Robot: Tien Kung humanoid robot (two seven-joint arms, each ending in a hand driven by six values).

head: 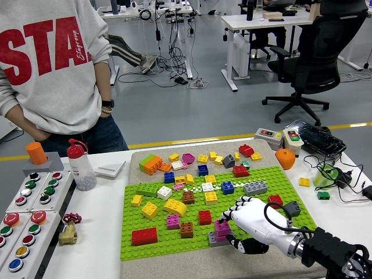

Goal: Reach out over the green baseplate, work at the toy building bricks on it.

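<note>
The green baseplate [261, 186] lies on a tan mat in the middle of the table and carries several coloured bricks. My right hand [243, 224], white with black fingertips, reaches in from the lower right over the plate's front right part. Its fingers are curled around a magenta brick [222, 228] that sits on a grey brick at the plate's front edge, thumb below it. A red brick [204, 217] and a brown brick [186, 229] stand just left of the hand. My left arm is out of sight.
Loose bricks lie on the mat [152, 150] behind the plate. A person stands at the far left, hands in pockets. A button panel [26, 212], a brass valve [68, 230] and a bottle [80, 165] are on the left. An orange [285, 158], switch boxes and cables are on the right.
</note>
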